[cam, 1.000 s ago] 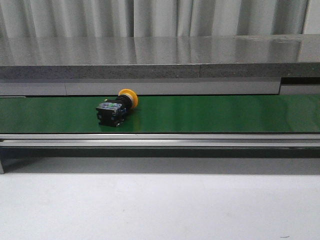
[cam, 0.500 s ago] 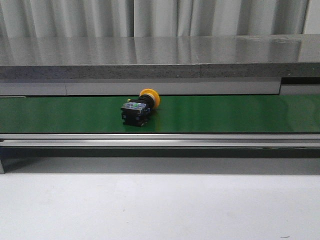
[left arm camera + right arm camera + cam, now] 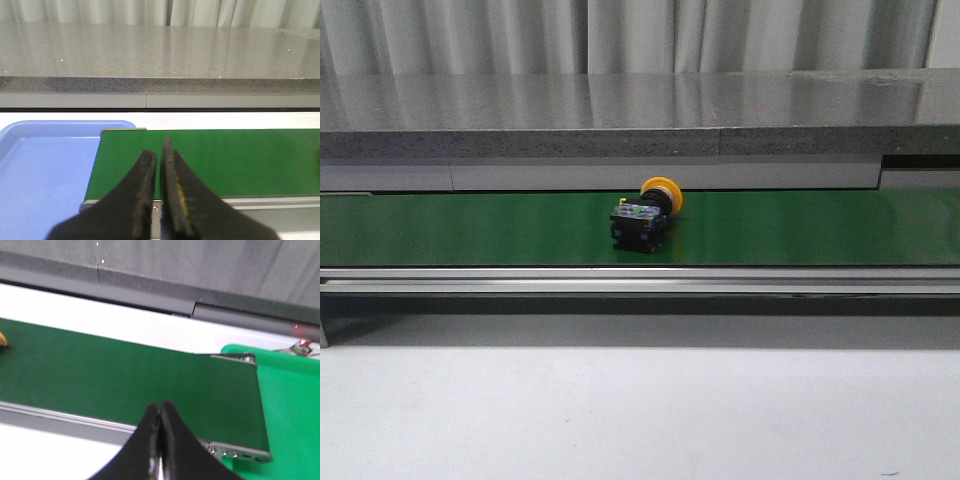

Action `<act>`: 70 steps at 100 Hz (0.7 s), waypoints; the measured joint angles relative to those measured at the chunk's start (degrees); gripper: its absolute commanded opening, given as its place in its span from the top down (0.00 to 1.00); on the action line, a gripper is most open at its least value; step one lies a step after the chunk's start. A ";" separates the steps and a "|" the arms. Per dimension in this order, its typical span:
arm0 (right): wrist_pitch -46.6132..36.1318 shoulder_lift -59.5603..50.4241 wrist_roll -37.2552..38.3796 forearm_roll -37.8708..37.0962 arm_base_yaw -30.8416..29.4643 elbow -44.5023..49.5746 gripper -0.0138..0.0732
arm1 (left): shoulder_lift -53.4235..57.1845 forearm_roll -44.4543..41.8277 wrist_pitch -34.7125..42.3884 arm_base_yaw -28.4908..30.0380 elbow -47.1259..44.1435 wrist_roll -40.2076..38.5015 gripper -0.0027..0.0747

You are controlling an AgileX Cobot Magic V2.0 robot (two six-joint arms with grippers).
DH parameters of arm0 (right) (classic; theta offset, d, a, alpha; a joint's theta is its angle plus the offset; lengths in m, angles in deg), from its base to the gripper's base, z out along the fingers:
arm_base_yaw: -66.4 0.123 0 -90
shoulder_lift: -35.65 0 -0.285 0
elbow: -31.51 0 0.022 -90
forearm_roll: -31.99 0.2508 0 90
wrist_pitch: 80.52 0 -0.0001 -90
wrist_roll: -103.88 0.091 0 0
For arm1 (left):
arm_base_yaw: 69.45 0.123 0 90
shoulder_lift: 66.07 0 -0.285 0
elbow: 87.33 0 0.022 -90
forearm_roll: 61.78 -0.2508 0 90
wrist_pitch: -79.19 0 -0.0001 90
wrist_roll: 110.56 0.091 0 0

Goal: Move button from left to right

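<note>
The button [image 3: 642, 220], a yellow-orange cap on a black boxy body with a small green mark, lies on its side on the green conveyor belt [image 3: 800, 228], near the middle of the front view. A sliver of its yellow cap [image 3: 2, 339] shows at the edge of the right wrist view. My left gripper [image 3: 159, 152] is shut and empty over the belt's left end. My right gripper [image 3: 159, 406] is shut and empty over the belt's front edge near its right end. Neither gripper shows in the front view.
A blue tray [image 3: 40, 170] sits beyond the belt's left end. A green tray [image 3: 292, 410] sits beyond the right end, with a small part [image 3: 301, 346] at its far edge. A grey stone ledge [image 3: 640, 115] runs behind the belt, a metal rail [image 3: 640, 280] along its front.
The button has travelled to the right along the belt, from left of centre to about the middle of the front view. No arm is seen there.
</note>
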 measured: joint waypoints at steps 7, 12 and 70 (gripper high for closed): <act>3.05 5.31 0.00 1.07 0.00 -3.73 0.92 | 0.00 0.00 0.00 0.00 0.00 0.00 0.96; 4.50 8.78 0.00 1.63 0.00 -6.36 0.92 | 0.00 0.00 0.00 0.00 0.00 0.00 0.96; 8.38 26.84 0.00 3.98 0.00 -11.49 0.70 | 0.00 0.00 0.00 0.00 0.00 0.00 0.96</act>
